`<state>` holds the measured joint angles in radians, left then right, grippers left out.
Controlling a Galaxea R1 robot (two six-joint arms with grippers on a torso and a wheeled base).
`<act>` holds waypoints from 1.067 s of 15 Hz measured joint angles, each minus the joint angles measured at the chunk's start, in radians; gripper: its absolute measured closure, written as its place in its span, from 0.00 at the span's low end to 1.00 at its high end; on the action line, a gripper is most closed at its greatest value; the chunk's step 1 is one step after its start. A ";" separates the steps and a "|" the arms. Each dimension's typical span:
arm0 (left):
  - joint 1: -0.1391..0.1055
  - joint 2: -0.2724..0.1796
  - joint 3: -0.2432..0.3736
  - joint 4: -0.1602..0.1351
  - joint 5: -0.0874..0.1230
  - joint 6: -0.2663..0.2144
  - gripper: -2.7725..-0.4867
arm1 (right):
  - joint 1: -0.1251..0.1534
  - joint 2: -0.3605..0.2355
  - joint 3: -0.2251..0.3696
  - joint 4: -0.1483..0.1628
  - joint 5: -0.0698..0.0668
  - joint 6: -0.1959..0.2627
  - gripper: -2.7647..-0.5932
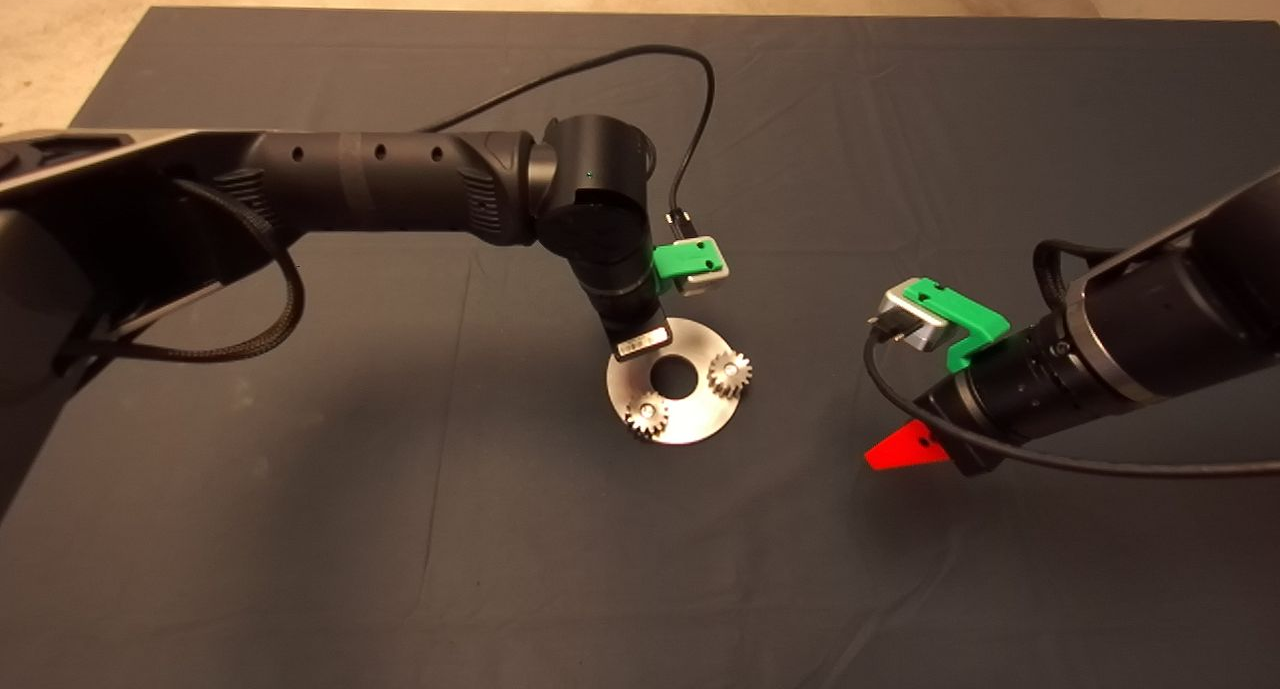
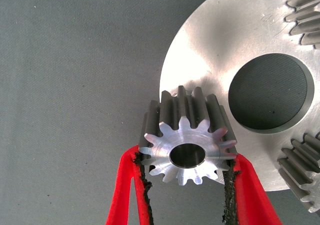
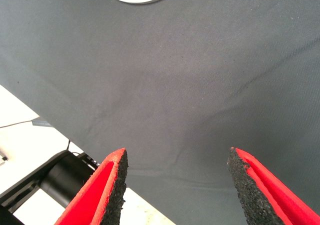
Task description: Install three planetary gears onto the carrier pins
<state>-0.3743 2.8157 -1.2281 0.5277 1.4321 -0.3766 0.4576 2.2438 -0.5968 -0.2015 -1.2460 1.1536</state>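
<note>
- 2 of the planetary gears, one [image 1: 647,417] at the near edge and one [image 1: 730,374] at the right edge, already sit on the disc [image 1: 690,424]; the third gear [image 2: 187,145] is clamped between the pads of the left gripper [image 2: 186,160], right over the disc's rim on its far-left side.
- In the left wrist view the held gear's bore faces the camera and its far face is at or just above the plate; I cannot tell whether it touches.
- The third of the carrier pins is hidden behind the gear, so alignment is a judgement: the bore should go squarely over that pin, with the gear kept flat and not tilted.
- A slow, straight descent seems wise, then a release only once the gear rests flush; a skewed gear could jam on the pin.
- Further right, the right gripper [image 3: 175,180] hovers over bare mat, well apart from the disc, its fingers spread and holding nothing.
- The dark mat [image 1: 300,569] is a creased cloth; pale floor [image 1: 60,59] shows beyond its far-left corner.
</note>
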 joint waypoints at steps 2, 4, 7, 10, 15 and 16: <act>0.000 0.002 -0.003 -0.002 0.000 0.000 0.98 | 0.000 0.000 0.000 0.000 0.000 0.000 0.60; -0.001 0.006 -0.006 -0.003 0.003 0.000 0.98 | 0.000 0.000 0.000 0.000 0.001 0.000 0.60; -0.005 0.010 -0.014 -0.008 0.004 0.000 0.98 | 0.000 0.000 0.000 0.000 0.000 0.000 0.60; -0.027 0.010 -0.026 -0.006 0.009 0.000 0.98 | 0.000 0.000 0.000 0.000 0.003 0.000 0.60; -0.064 -0.001 -0.049 -0.004 0.009 0.001 0.98 | 0.000 0.000 0.000 0.000 0.006 0.000 0.60; -0.064 -0.002 -0.049 -0.009 0.009 0.001 0.98 | 0.000 0.000 0.000 0.000 0.005 0.000 0.60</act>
<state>-0.4381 2.8138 -1.2766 0.5185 1.4407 -0.3757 0.4579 2.2443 -0.5968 -0.2015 -1.2406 1.1540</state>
